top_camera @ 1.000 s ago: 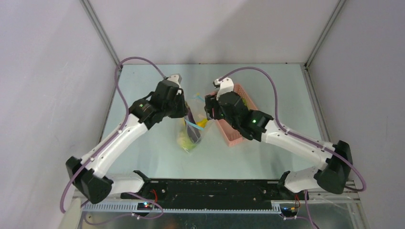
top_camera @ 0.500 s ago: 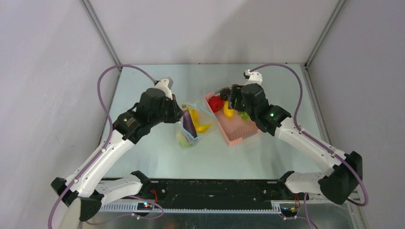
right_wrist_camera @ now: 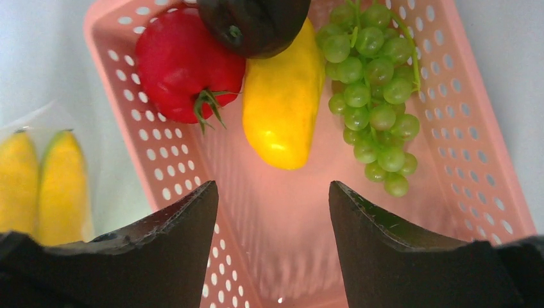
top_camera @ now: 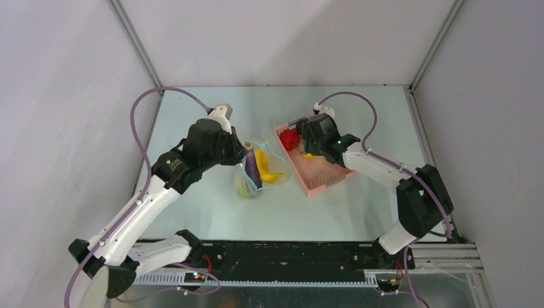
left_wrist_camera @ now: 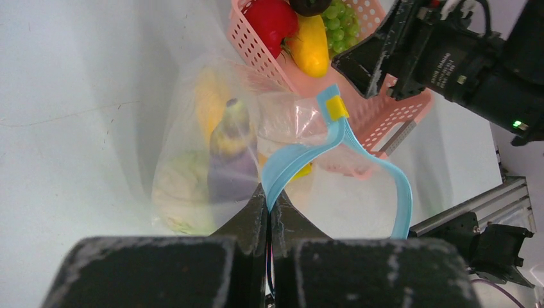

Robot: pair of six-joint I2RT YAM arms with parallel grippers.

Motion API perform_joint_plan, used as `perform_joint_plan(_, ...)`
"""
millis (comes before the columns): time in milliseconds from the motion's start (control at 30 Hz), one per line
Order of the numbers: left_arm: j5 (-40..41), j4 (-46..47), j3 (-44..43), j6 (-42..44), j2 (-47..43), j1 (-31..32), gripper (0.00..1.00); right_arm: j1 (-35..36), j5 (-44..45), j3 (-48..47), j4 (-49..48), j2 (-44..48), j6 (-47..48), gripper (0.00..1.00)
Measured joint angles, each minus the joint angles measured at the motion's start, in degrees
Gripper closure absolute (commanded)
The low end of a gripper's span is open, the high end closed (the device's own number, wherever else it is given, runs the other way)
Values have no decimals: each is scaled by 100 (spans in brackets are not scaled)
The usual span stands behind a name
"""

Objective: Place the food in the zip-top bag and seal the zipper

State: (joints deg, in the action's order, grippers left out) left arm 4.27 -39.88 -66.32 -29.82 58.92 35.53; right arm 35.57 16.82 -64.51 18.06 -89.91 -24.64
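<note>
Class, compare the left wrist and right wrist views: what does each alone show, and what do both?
Left wrist only: the left hand shut on the light blue zipper strip of the clear plastic bag, with purple piece and pale green cabbage inside. Right wrist only: the open right hand from behind its fingers. Both: the pink plastic basket holding red round fruit, yellow piece, green grapes.

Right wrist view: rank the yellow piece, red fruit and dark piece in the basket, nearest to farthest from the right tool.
1. Yellow piece, straight ahead of the right tool.
2. Red fruit, ahead and to the left.
3. Dark piece, farthest back, centre.
</note>
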Motion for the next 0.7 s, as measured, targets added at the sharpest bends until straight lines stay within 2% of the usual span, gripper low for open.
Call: perform_joint_plan(700, -61, 37, 0, 35, 4, 0, 98, -411, -411, -575, -772, -1897, -116, 35)
